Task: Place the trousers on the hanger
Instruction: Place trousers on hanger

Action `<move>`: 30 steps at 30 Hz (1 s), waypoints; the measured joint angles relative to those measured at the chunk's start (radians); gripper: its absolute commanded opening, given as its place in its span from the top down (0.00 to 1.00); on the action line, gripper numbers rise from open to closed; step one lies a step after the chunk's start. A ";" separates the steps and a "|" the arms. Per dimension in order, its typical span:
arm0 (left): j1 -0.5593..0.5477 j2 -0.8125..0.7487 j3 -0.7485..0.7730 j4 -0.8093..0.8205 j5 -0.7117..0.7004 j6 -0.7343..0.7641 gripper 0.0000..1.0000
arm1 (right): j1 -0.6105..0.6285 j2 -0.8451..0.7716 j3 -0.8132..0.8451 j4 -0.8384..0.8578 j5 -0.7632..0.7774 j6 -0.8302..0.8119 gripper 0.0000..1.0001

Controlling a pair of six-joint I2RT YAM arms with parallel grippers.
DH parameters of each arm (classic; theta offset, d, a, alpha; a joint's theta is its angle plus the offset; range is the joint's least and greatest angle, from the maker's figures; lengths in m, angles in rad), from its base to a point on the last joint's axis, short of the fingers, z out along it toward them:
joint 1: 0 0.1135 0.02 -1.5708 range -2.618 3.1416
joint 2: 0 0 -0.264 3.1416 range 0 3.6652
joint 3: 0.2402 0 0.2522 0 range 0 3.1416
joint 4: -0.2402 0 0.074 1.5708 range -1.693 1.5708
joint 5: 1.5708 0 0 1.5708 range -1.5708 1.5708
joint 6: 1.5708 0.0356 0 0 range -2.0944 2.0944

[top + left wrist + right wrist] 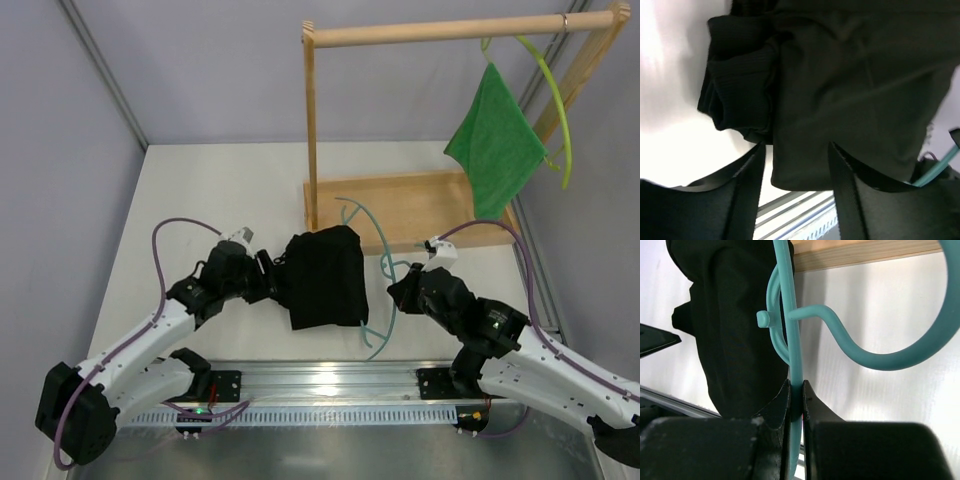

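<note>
two arms are low over the white table (215, 190), facing each other across the load.

the trousers (322, 275) lie as a folded black bundle at mid-table, just in front of the base of the wooden rack (310, 130). from the top view i read the bundle as draped over the hanger (794, 350), whose teal rod shows above and below the bundle's right edge.

right gripper (795, 387): closed tight on the hanger. the wrist view shows the thin teal rod pinched between the two fingertips and running upright out of them. the hook curls off to the right of the rod, and the black fabric (725, 330) hangs just left of it. the wooden base crosses the top of that view.

left gripper (796, 147): jaws parted, sitting at the left side of the bundle. in its wrist view the fingers (747, 175) stand apart and the lower edge of the trousers (850, 90) sits right at their tips. a ribbed cuff or waistband is bunched up at the left. i see no pinch on the cloth, and bare table and the metal rail (330, 380) show through the gap between the fingers. a short bit of teal shows at the far right of that view.

off-task items: a green cloth (495, 145) hangs on a yellow-green hanger (556, 110) from the rack's top rod, well apart from both grippers.
</note>
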 measured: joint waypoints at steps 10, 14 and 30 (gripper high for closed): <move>-0.019 0.033 -0.239 0.311 0.166 -0.056 0.36 | 0.000 0.012 0.036 -0.085 0.014 -0.008 0.96; -0.074 0.087 -0.258 0.394 0.182 -0.080 0.34 | 0.000 -0.001 -0.011 -0.083 0.014 0.005 0.96; -0.172 0.212 -0.192 0.416 0.129 -0.159 0.99 | 0.000 -0.087 -0.160 -0.039 0.019 0.062 0.97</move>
